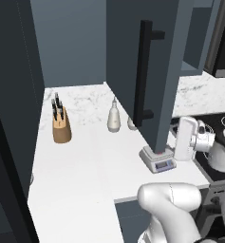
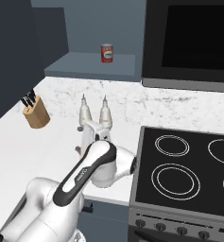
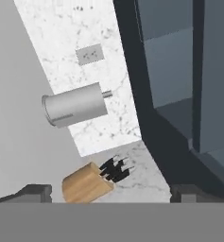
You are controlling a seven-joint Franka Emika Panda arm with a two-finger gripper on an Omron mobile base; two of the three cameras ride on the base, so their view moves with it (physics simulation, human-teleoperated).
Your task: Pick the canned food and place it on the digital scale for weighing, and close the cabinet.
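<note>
The canned food [image 2: 107,52] stands upright on the open cabinet [image 1: 147,71] shelf, far above the table [image 1: 80,161] where the digital scale [image 1: 157,160] sits near the stove [image 2: 184,175], while my end effector [image 3: 111,191] hangs empty, fingers apart.

Wooden knife block [image 1: 61,127] with black-handled knives sits near the back left corner of the white counter [image 1: 71,190], close to the marble backsplash [image 2: 146,106]. Two white teardrop bottles [image 2: 95,115] stand upright side by side near the counter's back edge, well right of the block. Black cooktop [image 2: 184,175] with four ring burners adjoins the counter's right edge; black microwave [image 2: 193,42] is mounted above it.
</note>
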